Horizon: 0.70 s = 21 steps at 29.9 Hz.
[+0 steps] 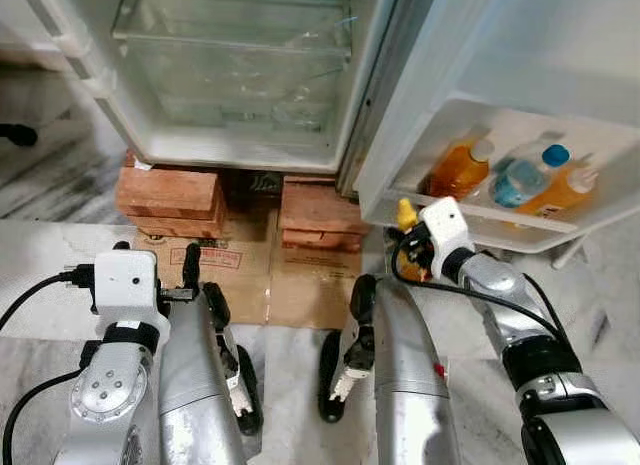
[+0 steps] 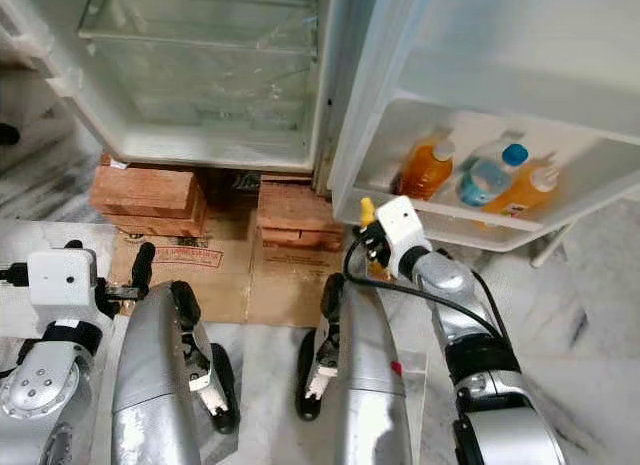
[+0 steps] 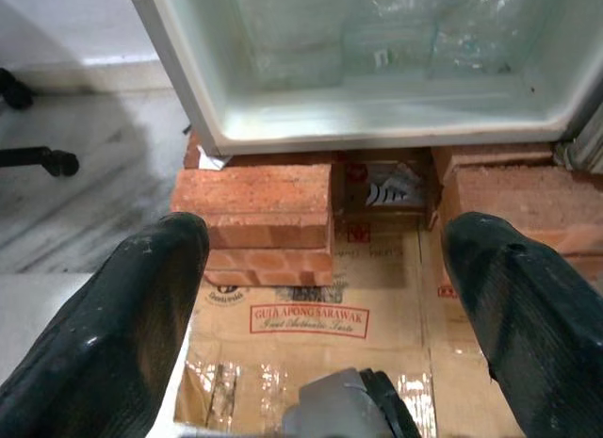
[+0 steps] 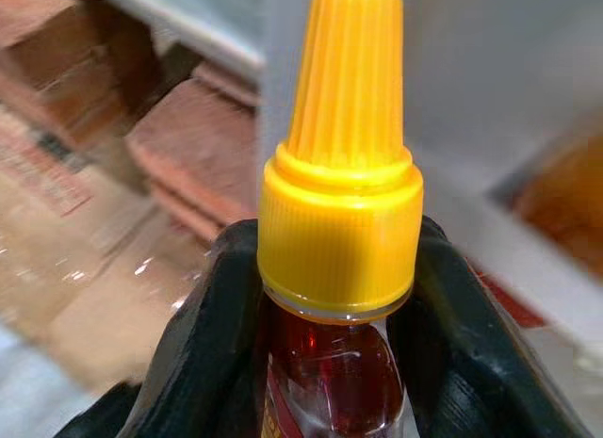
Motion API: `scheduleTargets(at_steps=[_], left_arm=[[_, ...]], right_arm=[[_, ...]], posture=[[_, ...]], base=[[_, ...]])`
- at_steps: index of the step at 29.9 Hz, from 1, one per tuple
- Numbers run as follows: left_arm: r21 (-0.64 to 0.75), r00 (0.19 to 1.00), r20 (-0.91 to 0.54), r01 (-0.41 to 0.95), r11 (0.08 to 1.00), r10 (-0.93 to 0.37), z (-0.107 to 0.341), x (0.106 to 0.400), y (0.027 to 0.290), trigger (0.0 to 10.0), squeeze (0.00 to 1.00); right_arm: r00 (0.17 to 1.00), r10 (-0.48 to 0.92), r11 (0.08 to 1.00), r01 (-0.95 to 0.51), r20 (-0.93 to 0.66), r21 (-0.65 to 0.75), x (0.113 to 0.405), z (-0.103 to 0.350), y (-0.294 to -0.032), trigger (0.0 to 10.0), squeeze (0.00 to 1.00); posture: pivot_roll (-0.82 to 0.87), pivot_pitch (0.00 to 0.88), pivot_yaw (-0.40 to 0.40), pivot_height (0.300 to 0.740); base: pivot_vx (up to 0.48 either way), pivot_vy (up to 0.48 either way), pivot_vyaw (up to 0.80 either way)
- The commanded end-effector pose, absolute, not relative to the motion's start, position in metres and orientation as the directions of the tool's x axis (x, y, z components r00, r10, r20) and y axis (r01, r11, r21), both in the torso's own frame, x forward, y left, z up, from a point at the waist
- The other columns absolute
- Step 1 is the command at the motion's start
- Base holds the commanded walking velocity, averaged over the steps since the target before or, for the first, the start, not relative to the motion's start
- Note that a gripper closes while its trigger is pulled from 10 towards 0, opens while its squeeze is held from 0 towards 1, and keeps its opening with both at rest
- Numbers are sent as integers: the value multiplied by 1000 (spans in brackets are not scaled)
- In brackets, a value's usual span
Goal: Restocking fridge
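Floor: pale marble, with flattened cardboard (image 1: 250, 270) laid in front of the fridge (image 1: 240, 75).
Fridge base: open cabinet propped on stacked red bricks (image 1: 170, 200); glass shelves inside look bare.
Left gripper (image 3: 320, 316): held low over the cardboard, fingers (image 3: 113, 334) spread wide with nothing between them. Its wrist view looks past them at the bricks and a printed label on the cardboard, detail the head views blur.
Right gripper (image 1: 408, 247): raised beside the lower edge of the fridge door, fingers (image 4: 203, 316) clamped on the neck of a sauce bottle (image 4: 330, 363).
Sauce bottle: upright, yellow ribbed cap; the wrist view shows reddish-brown liquid in it, while the head views catch little more than the cap.
Door shelf (image 1: 500, 230): holds two orange-drink bottles (image 1: 458, 170) with a clear, blue-capped water bottle (image 1: 520, 175) between them, all upright.
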<state>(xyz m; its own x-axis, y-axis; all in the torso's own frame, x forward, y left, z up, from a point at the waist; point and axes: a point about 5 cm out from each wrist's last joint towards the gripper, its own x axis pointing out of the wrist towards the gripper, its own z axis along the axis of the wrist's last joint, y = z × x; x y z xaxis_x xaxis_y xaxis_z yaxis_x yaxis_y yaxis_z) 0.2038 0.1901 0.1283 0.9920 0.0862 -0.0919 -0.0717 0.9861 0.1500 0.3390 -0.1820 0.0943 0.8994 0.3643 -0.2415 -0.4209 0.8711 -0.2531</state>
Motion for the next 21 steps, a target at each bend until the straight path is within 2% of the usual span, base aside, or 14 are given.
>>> scheduleTargets(at_steps=[1,12,21], left_arm=[[156,988,-122,-73,985,93,124,199,191,10000,0],[171,988,-119,-73,983,95,126,199,194,10000,0],[172,988,-125,-72,982,95,126,196,191,10000,0]], right_arm=[[944,301,911,-327,-135,-252,348,111,-183,10000,0],[964,200,963,-160,175,-217,373,167,-165,10000,0],[960,58,967,14,273,-256,382,180,-168,10000,0]], posture=[[138,348,-73,508],[160,357,-65,508],[175,366,-60,508]], base=[[0,0,0],[0,0,0],[0,0,0]])
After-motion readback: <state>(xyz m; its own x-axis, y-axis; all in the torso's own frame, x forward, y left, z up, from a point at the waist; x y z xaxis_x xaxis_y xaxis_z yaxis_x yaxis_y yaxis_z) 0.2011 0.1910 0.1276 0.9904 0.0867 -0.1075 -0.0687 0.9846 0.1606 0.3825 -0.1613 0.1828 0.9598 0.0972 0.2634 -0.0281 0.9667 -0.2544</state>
